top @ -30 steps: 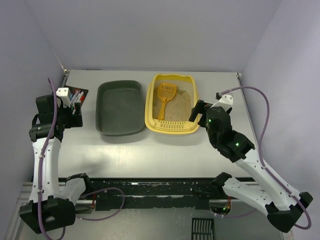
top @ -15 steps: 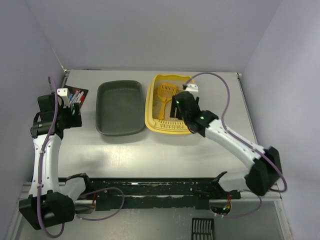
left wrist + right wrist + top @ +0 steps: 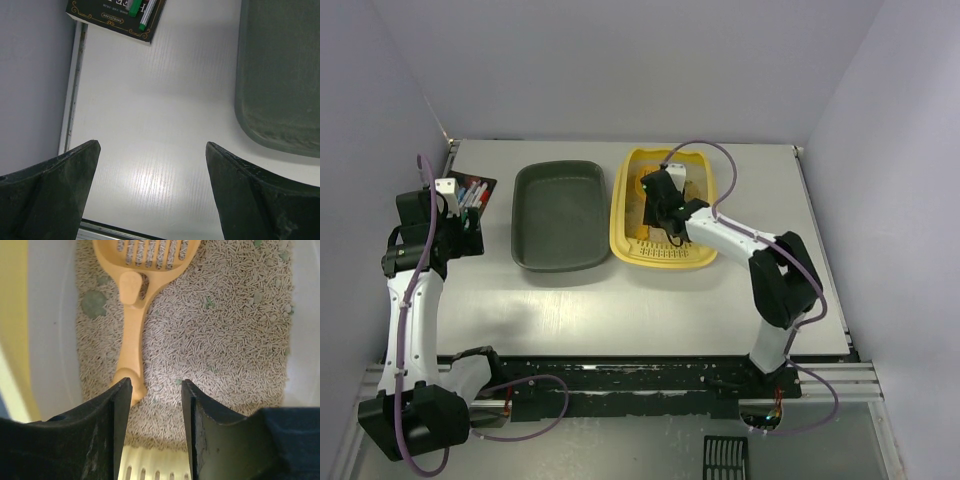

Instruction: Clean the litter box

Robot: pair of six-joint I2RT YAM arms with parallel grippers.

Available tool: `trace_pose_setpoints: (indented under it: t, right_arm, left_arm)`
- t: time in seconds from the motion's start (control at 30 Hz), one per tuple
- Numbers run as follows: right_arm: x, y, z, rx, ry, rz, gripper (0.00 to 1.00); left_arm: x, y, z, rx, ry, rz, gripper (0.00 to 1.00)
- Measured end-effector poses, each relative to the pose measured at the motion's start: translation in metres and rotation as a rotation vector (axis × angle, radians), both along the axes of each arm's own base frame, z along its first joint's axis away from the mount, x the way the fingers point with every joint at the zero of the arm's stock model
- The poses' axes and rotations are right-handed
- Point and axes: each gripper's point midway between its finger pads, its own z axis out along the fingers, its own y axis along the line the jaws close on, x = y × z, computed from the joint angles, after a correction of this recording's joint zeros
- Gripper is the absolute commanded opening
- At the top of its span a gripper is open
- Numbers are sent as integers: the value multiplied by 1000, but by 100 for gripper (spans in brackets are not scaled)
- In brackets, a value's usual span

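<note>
My right gripper (image 3: 156, 386), jaws part-spread and empty, hangs inside the one litter box (image 3: 618, 212) beside one scoop (image 3: 133, 322); a second ago it was over the box's right rim.

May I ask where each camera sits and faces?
Top external: above and behind, looking down on the table; left arm, right arm show.
Left wrist: looks down at the grey-green tray; open jaws show.
Right wrist: looks down at the scoop in the litter box; jaws show.
Shared: top and left wrist see the tray.

R tool (image 3: 658, 205) over litter box (image 3: 618, 222); dk tray (image 3: 558, 215) alongside.
</note>
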Motion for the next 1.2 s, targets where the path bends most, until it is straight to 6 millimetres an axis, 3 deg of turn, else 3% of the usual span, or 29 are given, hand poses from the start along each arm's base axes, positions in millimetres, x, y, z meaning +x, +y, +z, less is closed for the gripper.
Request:
trace_pose_setpoints:
  t: [0.13, 0.5, 1.2]
  right_arm:
    - [10, -1, -18, 3, 37, -19, 47]
    - [31, 18, -28, 26, 34, -9, 50]
    - [42, 26, -67, 7, 87, -27, 42]
  left_arm:
    - [0, 0, 1, 1, -3, 0, 99]
    - [-2, 0, 2, 9, -8, -8, 100]
    - [-3, -2, 6, 12, -25, -22, 99]
